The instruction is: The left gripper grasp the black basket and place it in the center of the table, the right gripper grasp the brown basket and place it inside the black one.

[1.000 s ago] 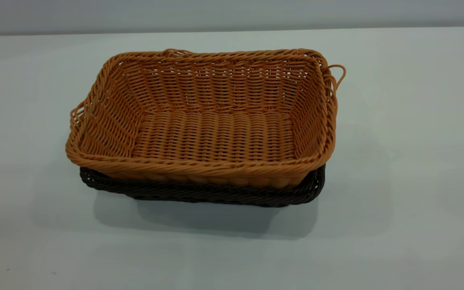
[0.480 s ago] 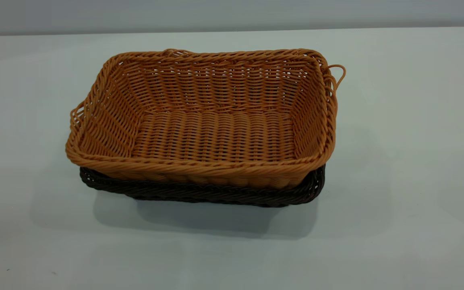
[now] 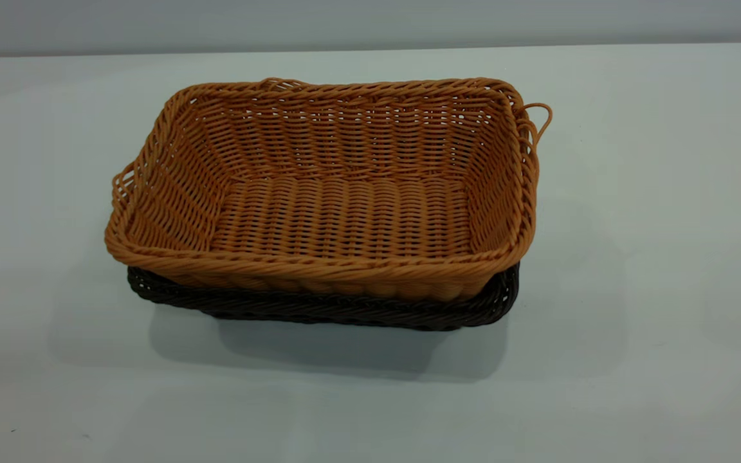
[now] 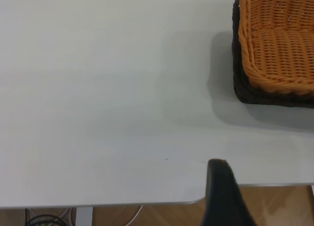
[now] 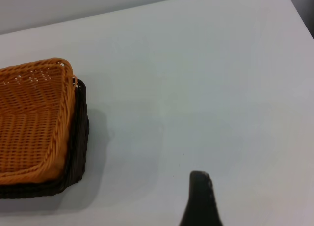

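Note:
The brown basket (image 3: 338, 193) sits nested inside the black basket (image 3: 345, 315) near the middle of the white table (image 3: 653, 270). Only the black basket's braided rim and front wall show beneath it. Neither gripper shows in the exterior view. In the left wrist view the left gripper (image 4: 221, 189) is a dark tip over the table's near edge, well apart from the brown basket (image 4: 279, 44) and the black basket (image 4: 245, 91). In the right wrist view the right gripper (image 5: 201, 199) is a dark tip above bare table, apart from the brown basket (image 5: 29, 123) and the black basket (image 5: 78, 137). Both hold nothing that I can see.
The left wrist view shows the table's edge (image 4: 122, 204) with wooden floor (image 4: 279, 206) and cables (image 4: 44, 218) below it. A grey wall (image 3: 370, 22) runs behind the table's far edge. White tabletop lies on both sides of the stacked baskets.

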You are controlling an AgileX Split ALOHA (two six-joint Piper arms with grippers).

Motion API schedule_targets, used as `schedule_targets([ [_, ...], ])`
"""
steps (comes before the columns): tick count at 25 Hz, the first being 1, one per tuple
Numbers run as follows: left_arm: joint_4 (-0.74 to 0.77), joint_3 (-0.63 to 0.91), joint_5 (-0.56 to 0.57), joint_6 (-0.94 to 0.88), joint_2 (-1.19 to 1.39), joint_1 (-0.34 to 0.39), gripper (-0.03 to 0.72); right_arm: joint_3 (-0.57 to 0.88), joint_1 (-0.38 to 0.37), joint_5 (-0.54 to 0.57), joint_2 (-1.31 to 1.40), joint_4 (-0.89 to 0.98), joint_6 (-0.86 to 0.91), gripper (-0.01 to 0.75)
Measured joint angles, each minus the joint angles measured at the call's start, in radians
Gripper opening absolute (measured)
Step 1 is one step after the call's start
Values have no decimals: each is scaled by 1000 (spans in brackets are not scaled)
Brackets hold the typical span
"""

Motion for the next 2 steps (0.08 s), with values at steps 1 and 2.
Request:
schedule_targets([
  [1,0,0,0,0,0,0,386,0,0,0,0,0,0,472],
  [2,0,0,0,0,0,0,386,0,0,0,0,0,0,467],
])
